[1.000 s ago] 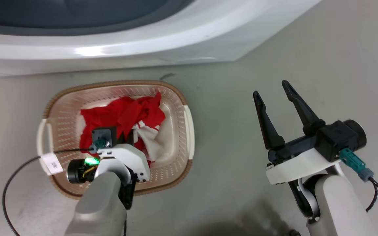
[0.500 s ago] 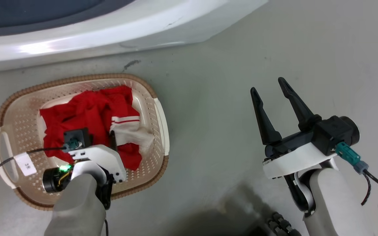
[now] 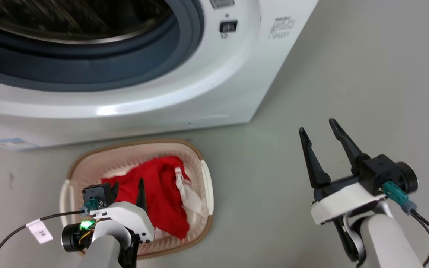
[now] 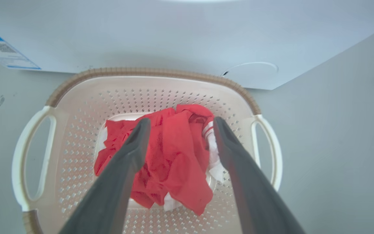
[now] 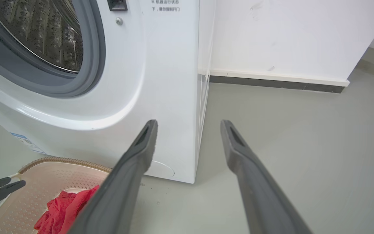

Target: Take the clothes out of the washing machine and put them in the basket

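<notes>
Clothes (image 3: 158, 193) lie in the basket (image 3: 207, 186) at six o'clock from the washing machine (image 3: 237, 74), light and limp I'd guess, best pinched at a raised fold, with the left gripper (image 4: 180, 122) spread empty above them and the right gripper (image 3: 317, 125), at three o'clock, also apart.

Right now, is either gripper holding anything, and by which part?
Nothing is held. The left gripper hangs open over the clothes in the basket; the right gripper is open too.

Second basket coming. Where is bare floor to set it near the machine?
Bare floor lies between the basket and the right gripper, and right of the washing machine. Crowded: the basket's middle, where the clothes lie under the left gripper.
</notes>
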Motion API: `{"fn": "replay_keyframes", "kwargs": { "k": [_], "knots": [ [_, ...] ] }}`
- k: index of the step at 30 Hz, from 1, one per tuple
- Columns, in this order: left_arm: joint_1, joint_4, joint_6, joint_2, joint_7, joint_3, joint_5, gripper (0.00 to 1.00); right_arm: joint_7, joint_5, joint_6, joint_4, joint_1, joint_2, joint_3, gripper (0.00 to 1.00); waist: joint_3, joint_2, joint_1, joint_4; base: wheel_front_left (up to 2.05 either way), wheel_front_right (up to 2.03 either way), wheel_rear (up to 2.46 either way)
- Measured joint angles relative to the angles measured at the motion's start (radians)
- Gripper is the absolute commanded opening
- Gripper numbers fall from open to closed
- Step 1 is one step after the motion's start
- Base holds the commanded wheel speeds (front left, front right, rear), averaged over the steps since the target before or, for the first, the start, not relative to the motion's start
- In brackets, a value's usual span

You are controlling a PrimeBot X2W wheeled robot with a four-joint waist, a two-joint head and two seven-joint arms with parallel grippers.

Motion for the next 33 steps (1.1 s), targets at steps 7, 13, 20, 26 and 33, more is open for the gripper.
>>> {"fn": "replay_keyframes", "kwargs": {
  "k": [7,13,20,26,33],
  "knots": [
    [0.114,-0.294,0.011,-0.021,0.000,0.035,0.086,1.00,0.039,-0.011,0.000,-0.046,0.059,0.000,-0.056,1.00,-0.154,0.0000,-0.0001,0.048,0.00,0.00,0.00],
    [0.177,-0.530,0.025,-0.028,0.000,0.036,0.146,1.00,0.068,-0.034,0.000,-0.094,0.103,0.000,-0.089,1.00,-0.245,0.0000,-0.0002,0.089,0.00,0.00,0.00],
    [0.245,-0.719,0.034,-0.029,0.000,0.011,0.214,1.00,0.104,-0.048,0.000,-0.149,0.162,0.000,-0.118,1.00,-0.325,0.0000,-0.0002,0.118,0.00,0.00,0.00],
    [0.314,-0.809,0.039,-0.014,0.000,0.002,0.259,1.00,0.135,-0.053,0.000,-0.185,0.214,0.000,-0.120,1.00,-0.384,0.0000,-0.0002,0.132,0.00,0.00,0.00],
    [0.377,-0.827,0.042,0.005,0.000,0.013,0.255,1.00,0.155,-0.053,0.000,-0.220,0.265,-0.001,-0.113,1.00,-0.430,0.0000,-0.0002,0.143,0.00,0.00,0.00]
  ]
}}
